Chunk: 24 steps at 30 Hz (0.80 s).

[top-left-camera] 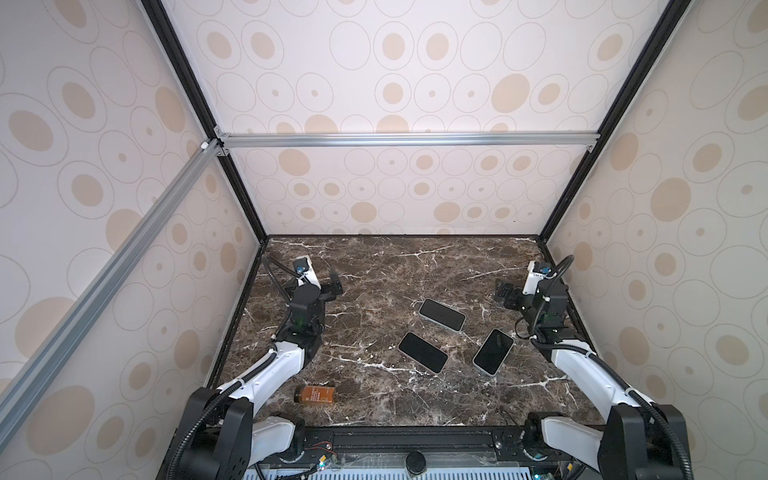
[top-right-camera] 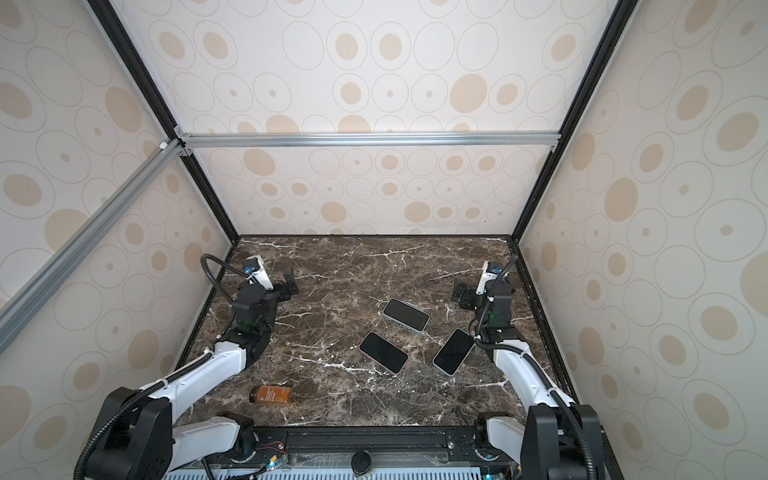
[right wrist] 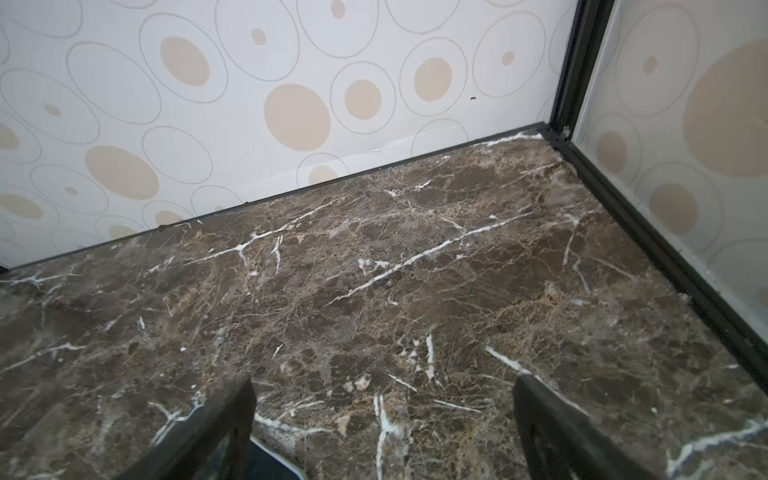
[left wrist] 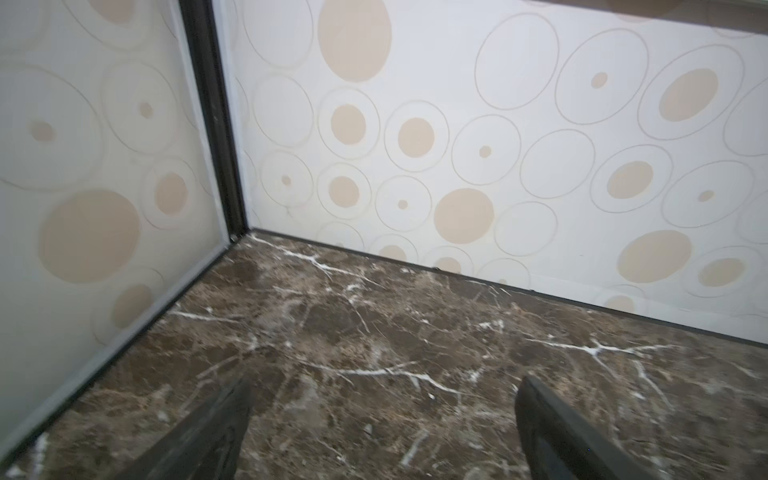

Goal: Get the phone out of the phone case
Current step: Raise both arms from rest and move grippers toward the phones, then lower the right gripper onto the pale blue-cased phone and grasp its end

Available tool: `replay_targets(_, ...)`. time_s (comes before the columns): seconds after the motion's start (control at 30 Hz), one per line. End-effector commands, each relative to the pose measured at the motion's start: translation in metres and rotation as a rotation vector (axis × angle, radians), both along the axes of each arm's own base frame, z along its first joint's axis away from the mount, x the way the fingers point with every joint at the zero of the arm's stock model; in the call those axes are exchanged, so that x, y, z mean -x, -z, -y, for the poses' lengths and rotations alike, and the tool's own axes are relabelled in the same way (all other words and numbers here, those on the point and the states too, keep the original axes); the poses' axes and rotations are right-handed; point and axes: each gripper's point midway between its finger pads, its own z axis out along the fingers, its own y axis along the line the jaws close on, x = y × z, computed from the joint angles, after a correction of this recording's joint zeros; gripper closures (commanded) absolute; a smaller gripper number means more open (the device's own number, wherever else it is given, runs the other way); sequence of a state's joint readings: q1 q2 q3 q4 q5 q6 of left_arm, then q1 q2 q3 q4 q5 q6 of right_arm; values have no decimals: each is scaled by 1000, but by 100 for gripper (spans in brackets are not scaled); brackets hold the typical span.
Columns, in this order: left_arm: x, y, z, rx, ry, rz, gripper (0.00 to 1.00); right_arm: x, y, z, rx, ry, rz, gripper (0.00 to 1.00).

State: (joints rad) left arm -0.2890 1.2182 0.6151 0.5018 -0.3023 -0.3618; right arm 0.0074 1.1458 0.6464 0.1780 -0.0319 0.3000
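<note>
Black-screened phones are lying face up, apart, on the marble surface (top-left-camera: 374, 270): far phone (top-left-camera: 441, 314), near phone (top-left-camera: 422, 352), right phone (top-left-camera: 493, 351). Flanking them, the left claw (top-left-camera: 336, 284) and the right claw (top-left-camera: 503, 293) are hovering spread wide, gripping nothing. An amber bottle (top-left-camera: 314, 394) is lying beside the left arm.

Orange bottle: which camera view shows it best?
A top view. The orange bottle lies on its side on the marble table, whole and unobstructed, near the table's front edge. Both top views show it about equally well. Neither wrist view catches it: both face the far wall.
</note>
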Motion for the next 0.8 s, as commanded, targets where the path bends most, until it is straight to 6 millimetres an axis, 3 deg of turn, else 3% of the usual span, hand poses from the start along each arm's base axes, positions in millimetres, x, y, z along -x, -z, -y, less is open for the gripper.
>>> replay_targets(0.0, 15, 52, 43, 134, 124, -251, 1, 20, 37, -22, -180, -28, -224, 0)
replay_targets(0.17, 38, 65, 114, 133, 277, -332, 1, 26, 48, -74, -237, -225, -323, 0)
replay_targets(0.37, 67, 73, 179, 173, 434, -364, 1, 42, 69, -135, -79, -435, -423, 0)
replay_targets(0.47, 76, 72, 192, 244, 487, -360, 1, 55, 77, -165, 6, -555, -478, 0)
replay_targets(0.6, 85, 67, 191, 290, 521, -347, 1, 70, 86, -192, 104, -651, -545, 1)
replay_targets(0.77, 89, 67, 180, 316, 534, -349, 1, 67, 100, -188, 275, -658, -624, 2)
